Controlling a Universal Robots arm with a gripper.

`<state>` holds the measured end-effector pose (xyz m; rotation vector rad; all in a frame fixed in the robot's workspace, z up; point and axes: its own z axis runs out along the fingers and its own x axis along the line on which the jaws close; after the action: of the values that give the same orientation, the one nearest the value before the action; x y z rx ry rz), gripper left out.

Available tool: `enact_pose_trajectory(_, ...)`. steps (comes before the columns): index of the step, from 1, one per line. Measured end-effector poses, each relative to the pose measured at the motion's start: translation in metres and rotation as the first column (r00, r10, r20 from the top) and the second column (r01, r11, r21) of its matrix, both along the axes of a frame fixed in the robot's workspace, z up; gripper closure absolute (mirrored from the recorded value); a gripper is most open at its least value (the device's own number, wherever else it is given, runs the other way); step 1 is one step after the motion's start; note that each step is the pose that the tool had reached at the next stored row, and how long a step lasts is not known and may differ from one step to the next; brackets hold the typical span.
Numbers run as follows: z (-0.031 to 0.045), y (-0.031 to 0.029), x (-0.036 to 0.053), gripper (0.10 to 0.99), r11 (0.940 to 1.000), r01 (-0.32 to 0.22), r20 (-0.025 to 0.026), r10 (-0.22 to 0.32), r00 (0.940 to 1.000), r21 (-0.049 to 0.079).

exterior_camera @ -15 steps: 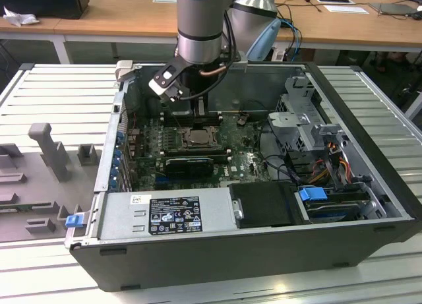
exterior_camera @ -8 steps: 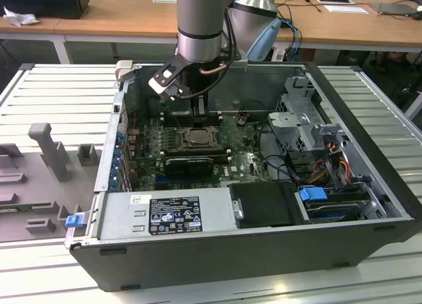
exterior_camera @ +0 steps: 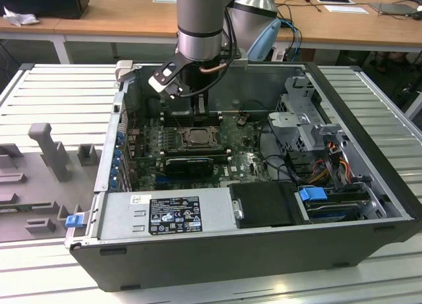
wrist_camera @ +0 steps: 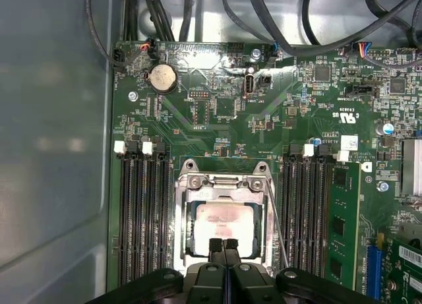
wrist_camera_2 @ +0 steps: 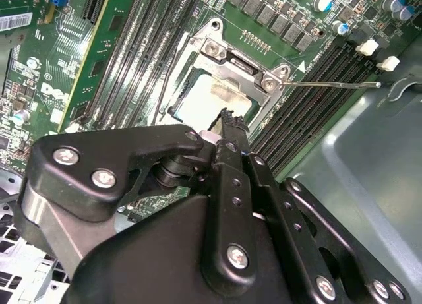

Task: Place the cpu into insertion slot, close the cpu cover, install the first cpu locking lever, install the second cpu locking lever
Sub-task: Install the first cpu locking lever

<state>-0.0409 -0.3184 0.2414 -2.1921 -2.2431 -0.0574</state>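
A ribbed grey table [exterior_camera: 59, 86] carries an open computer case [exterior_camera: 264, 251] and grey fixture blocks [exterior_camera: 49, 146] at the exterior view's left.

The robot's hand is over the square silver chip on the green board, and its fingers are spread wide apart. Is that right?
Not quite. The hand is over the chip on the green board, but its fingers are pressed together, not spread wide apart. The first wrist view shows the two tips touching.
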Motion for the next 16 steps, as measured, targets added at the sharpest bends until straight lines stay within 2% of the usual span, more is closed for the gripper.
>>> enact_pose_trajectory(16,0.005,0.0,0.0,0.98,1.0,0.0,-0.0001,0.0,1.0,0.0)
